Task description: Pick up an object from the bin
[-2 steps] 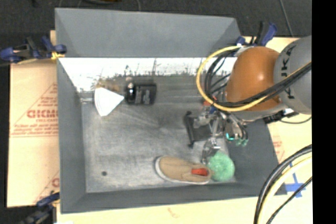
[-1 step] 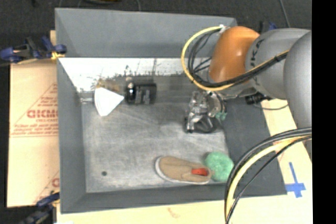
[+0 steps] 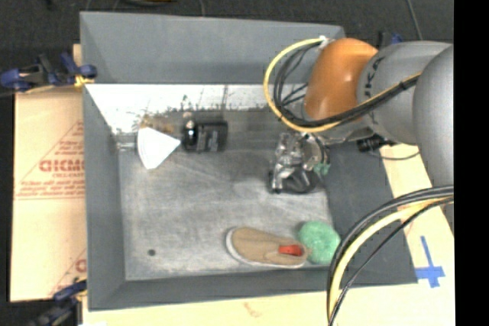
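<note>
Pose: end effector (image 3: 294,172) right-centre of bin (image 3: 107,202) | grip: cannot tell | green ball (image 3: 319,239), tan slipper (image 3: 263,246) touching.

I count four loose things in the bin (image 3: 103,187), one of each kind. There is one white cone-shaped piece (image 3: 157,147), one small black blocky item (image 3: 205,136), one tan shoe (image 3: 263,248) with a red mark on it, and one green fuzzy ball (image 3: 319,240). I can't tell a dark shape under the hand (image 3: 293,178) apart from the hand itself, so I leave it uncounted.
</note>
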Controlling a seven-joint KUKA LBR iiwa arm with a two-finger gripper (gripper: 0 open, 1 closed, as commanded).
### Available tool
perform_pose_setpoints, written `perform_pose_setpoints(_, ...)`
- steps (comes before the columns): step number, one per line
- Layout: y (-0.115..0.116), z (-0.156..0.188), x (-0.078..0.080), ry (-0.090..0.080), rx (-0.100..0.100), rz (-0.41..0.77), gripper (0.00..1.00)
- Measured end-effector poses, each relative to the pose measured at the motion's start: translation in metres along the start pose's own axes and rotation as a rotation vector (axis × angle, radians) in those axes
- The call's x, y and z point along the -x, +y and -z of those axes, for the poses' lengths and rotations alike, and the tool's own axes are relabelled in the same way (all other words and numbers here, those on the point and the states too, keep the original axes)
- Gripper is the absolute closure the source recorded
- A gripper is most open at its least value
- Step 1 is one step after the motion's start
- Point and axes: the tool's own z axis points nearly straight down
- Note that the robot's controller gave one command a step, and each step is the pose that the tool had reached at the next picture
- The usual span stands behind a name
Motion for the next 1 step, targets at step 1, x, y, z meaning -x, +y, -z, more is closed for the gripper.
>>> perform_pose_setpoints(1, -0.0025, 0.0413, -0.0108, 0.008, 0.0, -0.04, 1.0)
